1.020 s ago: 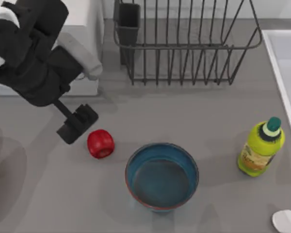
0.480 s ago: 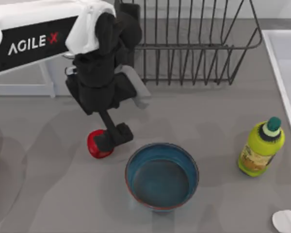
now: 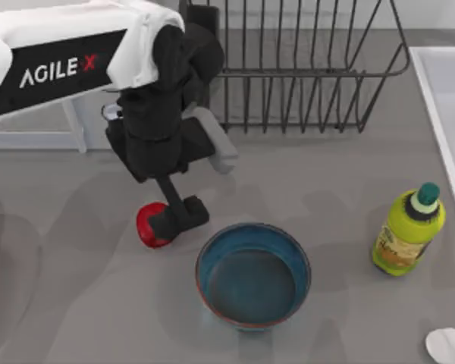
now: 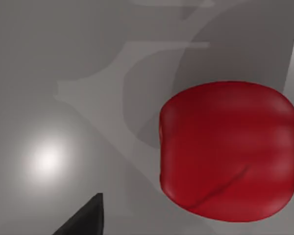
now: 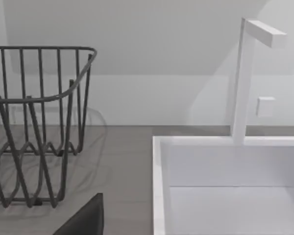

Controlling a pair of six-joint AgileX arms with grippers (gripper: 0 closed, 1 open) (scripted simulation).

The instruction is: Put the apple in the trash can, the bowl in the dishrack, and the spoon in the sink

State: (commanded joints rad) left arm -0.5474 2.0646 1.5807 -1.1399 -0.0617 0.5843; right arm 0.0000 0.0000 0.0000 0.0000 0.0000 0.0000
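Note:
The red apple (image 3: pixel 146 230) lies on the grey table, left of the teal-blue bowl (image 3: pixel 253 274). My left gripper (image 3: pixel 176 217) hangs right over the apple's right side and hides part of it. In the left wrist view the apple (image 4: pixel 230 152) is very close and large, beside a dark tip of the gripper (image 4: pixel 83 221). The dishrack (image 3: pixel 288 72) stands at the back. The sink (image 3: pixel 449 106) is at the right edge. The spoon's pale head (image 3: pixel 449 346) shows at the front right corner. The white trash can (image 3: pixel 38 140) at the back left is mostly hidden by my left arm.
A yellow-green bottle (image 3: pixel 408 231) with a green cap stands upright between the bowl and the sink. My right arm is parked; its wrist view looks at the dishrack's end (image 5: pixel 39 122), the sink (image 5: pixel 225 186) and a white tap (image 5: pixel 245 73).
My left arm has swung right from the back left and come down over the apple. In the last half second it barely shifted. Apple, bowl and bottle have not moved.

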